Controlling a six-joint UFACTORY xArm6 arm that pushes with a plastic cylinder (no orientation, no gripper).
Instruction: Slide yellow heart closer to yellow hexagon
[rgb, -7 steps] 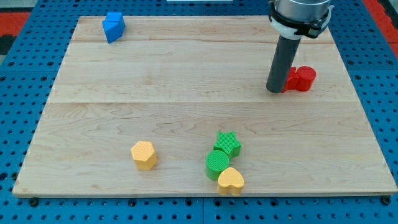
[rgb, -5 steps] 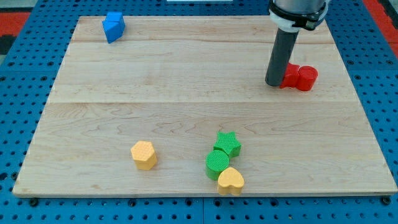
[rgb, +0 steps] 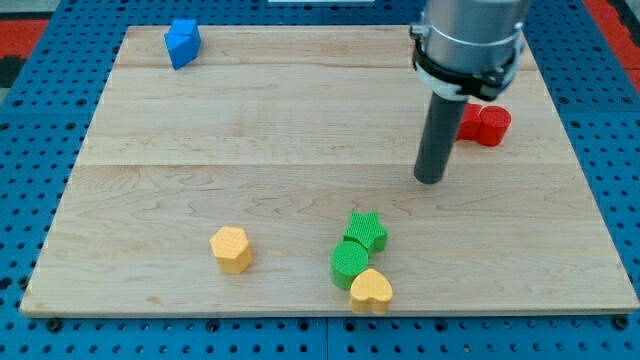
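Dark and straight, the rod comes down from the grey wrist collar at the view's top right, and my tip (rgb: 430, 180) rests on the pale wooden board (rgb: 200, 130), touching no block. No claw is fitted, so nothing opens, closes or grips. Two red blocks (rgb: 483, 125), a cylinder and an angular one that the rod partly hides, lie up and right of my tip. The yellow heart block (rgb: 371, 290) sits near the board's bottom edge, touching the green round block (rgb: 349, 264), with the green star block (rgb: 366, 231) just above. The yellow hexagon block (rgb: 231, 248) lies well apart to the heart's left. A blue block (rgb: 182, 42) sits top left.
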